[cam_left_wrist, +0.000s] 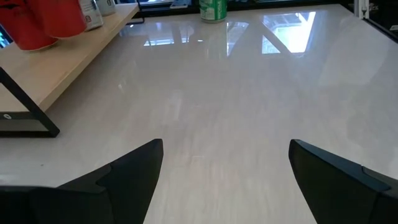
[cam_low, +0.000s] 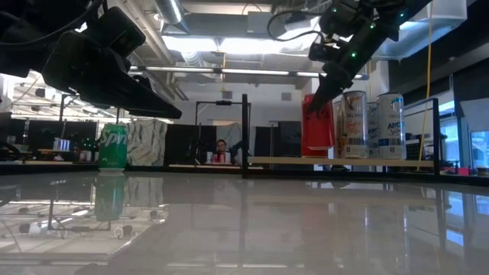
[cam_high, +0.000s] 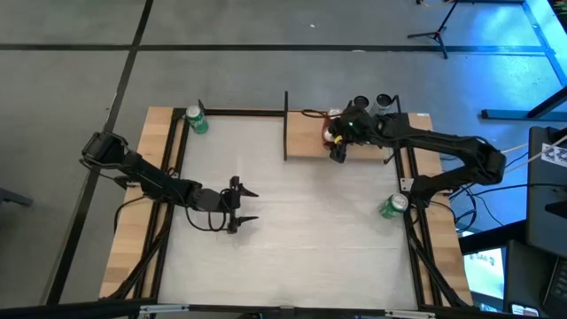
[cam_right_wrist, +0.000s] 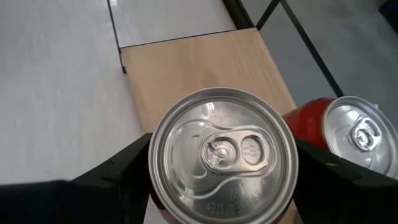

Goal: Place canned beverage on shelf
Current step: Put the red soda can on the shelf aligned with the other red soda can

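A red can with a silver top [cam_right_wrist: 222, 155] stands between the fingers of my right gripper [cam_right_wrist: 222, 171] over the pale wooden shelf [cam_right_wrist: 199, 68]. In the high view this gripper [cam_high: 337, 146] is over the shelf board [cam_high: 310, 142]. In the low view it [cam_low: 325, 92] points down at the red can [cam_low: 315, 126]. A second red can [cam_right_wrist: 348, 134] stands beside it. My left gripper [cam_high: 248, 204] is open and empty over the table's middle left. My right gripper pinches the red can's upper side wall just under its rim [cam_right_wrist: 152, 158] between its two fingers, one on each opposite side. The fingers come from above, pointing down. The can is upright, and in the low view its base [cam_low: 315, 155] is at the shelf board.
Three more cans [cam_low: 354, 114] [cam_low: 390, 114] stand on the shelf's far end. A green can [cam_high: 196, 120] stands at the table's far left, another green can [cam_high: 394, 206] at the right edge. Black uprights [cam_high: 285, 124] frame the shelf. The white tabletop [cam_high: 301, 230] lies between.
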`<action>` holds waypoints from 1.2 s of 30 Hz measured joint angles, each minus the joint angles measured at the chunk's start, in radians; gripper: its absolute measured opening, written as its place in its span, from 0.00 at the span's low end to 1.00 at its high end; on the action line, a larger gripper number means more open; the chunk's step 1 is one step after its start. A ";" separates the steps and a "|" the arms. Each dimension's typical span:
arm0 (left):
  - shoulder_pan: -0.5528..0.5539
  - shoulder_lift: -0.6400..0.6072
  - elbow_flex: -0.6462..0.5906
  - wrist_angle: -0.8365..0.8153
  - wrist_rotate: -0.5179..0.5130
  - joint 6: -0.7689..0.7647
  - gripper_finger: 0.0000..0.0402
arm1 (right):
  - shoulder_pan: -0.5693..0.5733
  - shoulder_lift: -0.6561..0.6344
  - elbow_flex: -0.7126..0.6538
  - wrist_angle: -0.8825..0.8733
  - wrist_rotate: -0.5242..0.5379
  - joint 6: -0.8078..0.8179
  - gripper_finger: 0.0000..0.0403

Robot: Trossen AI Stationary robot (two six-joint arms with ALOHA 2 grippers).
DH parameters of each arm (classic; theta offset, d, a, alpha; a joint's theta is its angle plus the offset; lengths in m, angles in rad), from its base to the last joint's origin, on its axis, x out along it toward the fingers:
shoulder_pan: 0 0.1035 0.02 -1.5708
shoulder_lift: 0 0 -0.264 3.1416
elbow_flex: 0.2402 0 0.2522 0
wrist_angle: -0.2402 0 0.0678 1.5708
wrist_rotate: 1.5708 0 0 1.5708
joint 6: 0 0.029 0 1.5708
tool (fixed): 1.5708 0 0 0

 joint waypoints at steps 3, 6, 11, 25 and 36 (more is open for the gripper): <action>0.000 0.000 0.000 0.000 0.000 0.000 0.84 | 0.000 0.014 0.001 0.000 0.000 -0.005 0.72; 0.000 0.000 0.000 0.000 0.000 0.000 0.84 | 0.002 0.027 0.001 0.021 -0.001 -0.006 0.72; 0.000 0.000 0.000 0.000 0.000 0.000 0.84 | 0.001 0.059 0.001 0.020 -0.001 -0.013 0.72; 0.000 0.000 0.000 0.001 0.000 0.000 0.84 | 0.001 0.065 0.001 0.019 0.022 -0.027 0.83; 0.000 0.000 0.000 0.001 0.000 -0.002 0.84 | 0.003 0.065 0.002 0.022 0.115 -0.038 0.89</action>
